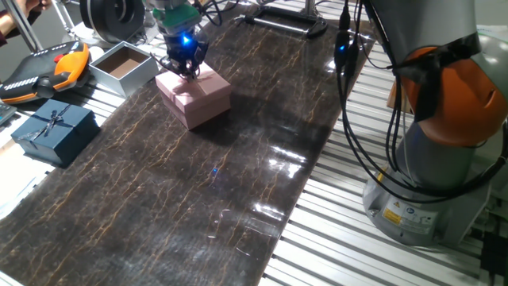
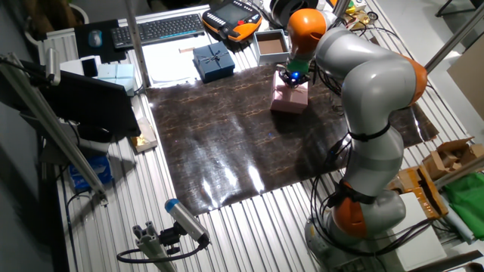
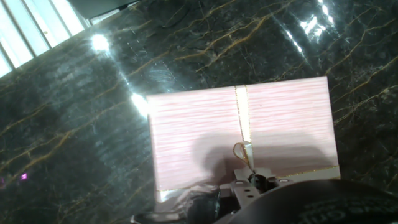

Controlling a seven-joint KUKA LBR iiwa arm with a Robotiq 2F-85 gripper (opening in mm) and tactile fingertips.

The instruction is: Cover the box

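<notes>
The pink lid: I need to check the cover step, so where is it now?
The pink lid sits on top of the box on the dark mat, left of centre in one fixed view, directly under the gripper and beside the grey box.

Fingers and box largely hidden

In the hand view the fingers cannot be made out; dark gripper [image 3: 249, 193] parts cover the lid's [image 3: 242, 140] near edge. In both fixed views the gripper hides the lid's bow and the fingers' spacing.
</notes>
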